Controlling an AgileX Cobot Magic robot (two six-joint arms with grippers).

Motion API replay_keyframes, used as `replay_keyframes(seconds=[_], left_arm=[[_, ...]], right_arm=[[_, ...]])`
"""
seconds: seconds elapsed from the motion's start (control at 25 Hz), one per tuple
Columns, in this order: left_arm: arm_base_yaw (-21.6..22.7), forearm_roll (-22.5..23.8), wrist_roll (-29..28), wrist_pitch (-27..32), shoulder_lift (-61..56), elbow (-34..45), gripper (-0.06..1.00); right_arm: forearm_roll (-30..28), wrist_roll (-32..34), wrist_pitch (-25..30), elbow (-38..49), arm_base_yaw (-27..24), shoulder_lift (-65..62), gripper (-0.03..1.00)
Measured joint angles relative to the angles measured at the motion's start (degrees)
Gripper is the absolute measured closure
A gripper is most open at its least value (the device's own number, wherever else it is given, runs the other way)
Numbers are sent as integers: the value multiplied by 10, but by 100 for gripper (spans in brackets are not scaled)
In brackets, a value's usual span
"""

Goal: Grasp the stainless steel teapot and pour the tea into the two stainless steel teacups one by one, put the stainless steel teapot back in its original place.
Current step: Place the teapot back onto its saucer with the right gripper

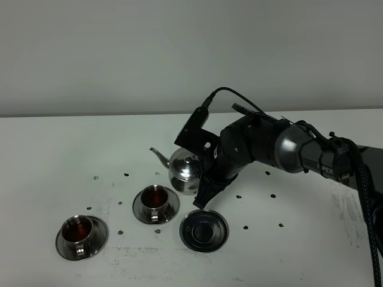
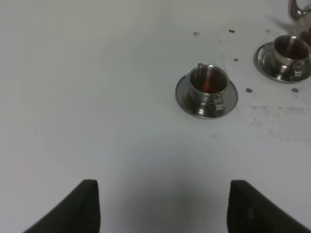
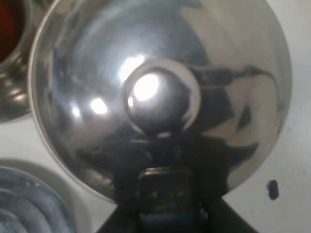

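Observation:
The stainless steel teapot [image 1: 184,167] stands upright with its spout pointing left, and only its edge shows in the left wrist view [image 2: 302,14]. My right gripper [image 1: 204,192] is shut on its handle side. In the right wrist view the domed lid and knob [image 3: 163,97] fill the picture above the gripper [image 3: 163,191]. Whether the pot rests on the table I cannot tell. Two stainless steel teacups on saucers hold dark tea: one at the front left [image 1: 82,230] [image 2: 208,82], one nearer the pot [image 1: 155,198] [image 2: 290,51]. My left gripper [image 2: 163,208] hangs open over bare table.
A round dark steel dish [image 1: 204,230] [image 3: 24,204] lies empty just in front of the teapot, under my right arm. Small black marks dot the white table [image 1: 299,251]. The right arm [image 1: 311,152] reaches in from the right edge.

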Motion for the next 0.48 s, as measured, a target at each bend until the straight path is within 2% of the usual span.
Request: replay_keyframes(seconds=[0.32, 0.48], left_arm=[[0, 0, 0, 0, 0, 0, 33], [0, 0, -1, 0, 0, 0, 33]], right_arm=[[-2, -7, 8, 0, -2, -2, 76], [-5, -8, 42, 0, -2, -18, 76]])
